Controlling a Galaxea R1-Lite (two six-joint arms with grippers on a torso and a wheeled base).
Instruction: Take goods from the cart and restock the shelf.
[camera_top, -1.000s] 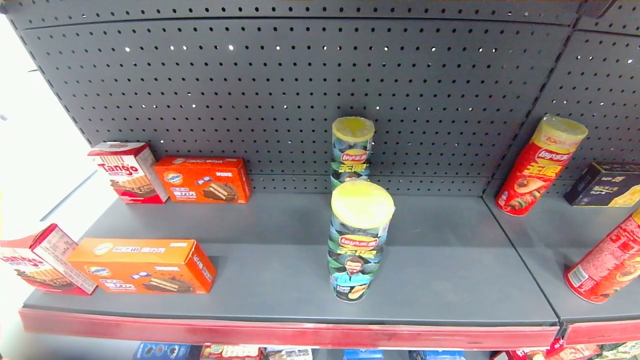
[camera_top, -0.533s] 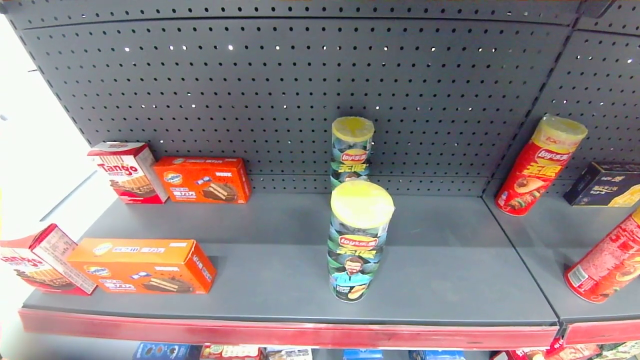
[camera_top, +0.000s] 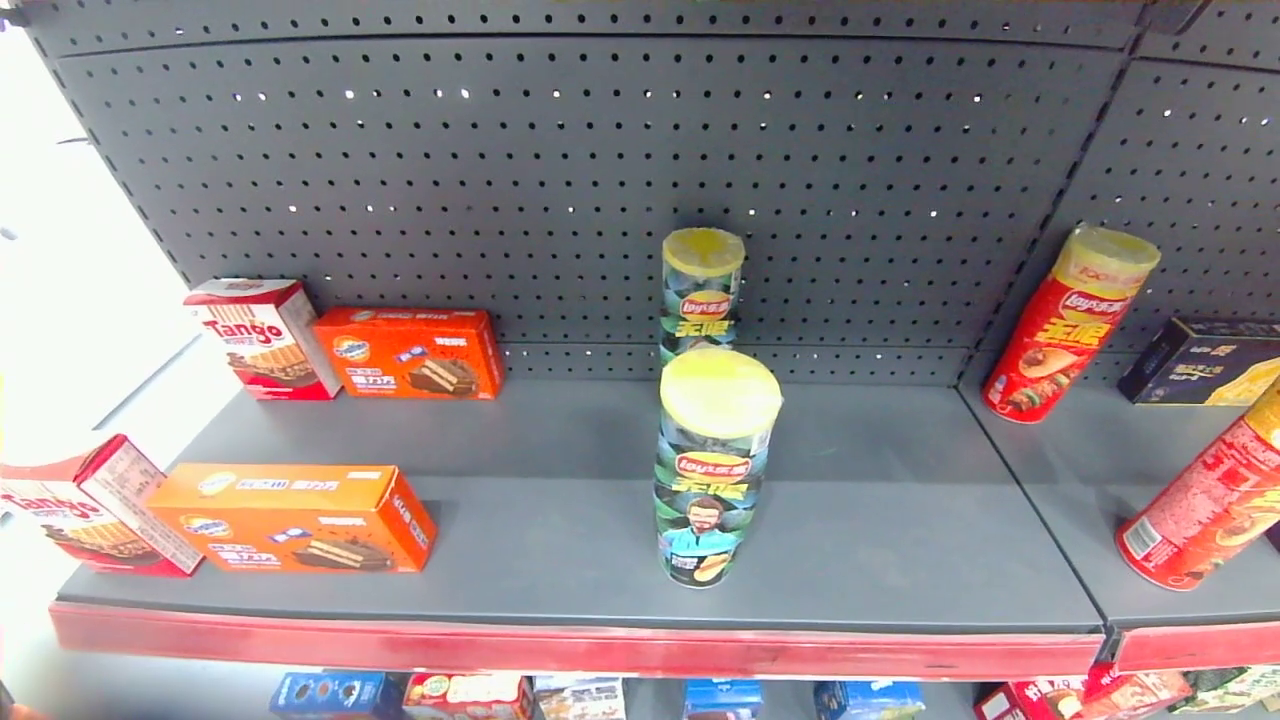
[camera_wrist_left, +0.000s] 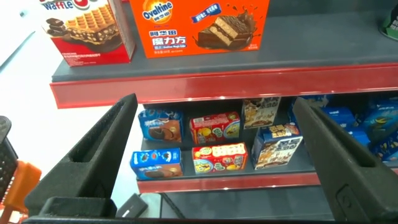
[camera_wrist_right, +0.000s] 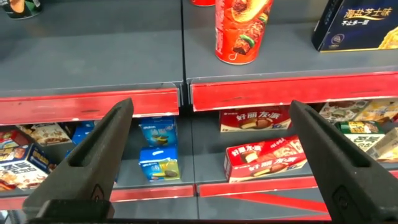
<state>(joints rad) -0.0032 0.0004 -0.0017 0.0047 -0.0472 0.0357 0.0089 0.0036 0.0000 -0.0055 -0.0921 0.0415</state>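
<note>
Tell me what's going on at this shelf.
Nothing is being handled at the moment. The left gripper and right gripper are both open and empty, held low in front of the shelf's red front edge. On the shelf, the front green can stands upright in the middle with the back green can behind it. Orange boxes and red wafer boxes sit at the left end, red cans on the section to the right.

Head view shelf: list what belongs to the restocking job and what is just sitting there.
Job: grey shelf; left claw and right claw, both open and empty.
Just sitting there: front green chip can; rear green chip can; front orange box; rear red chip can; lower-shelf boxes.
</note>
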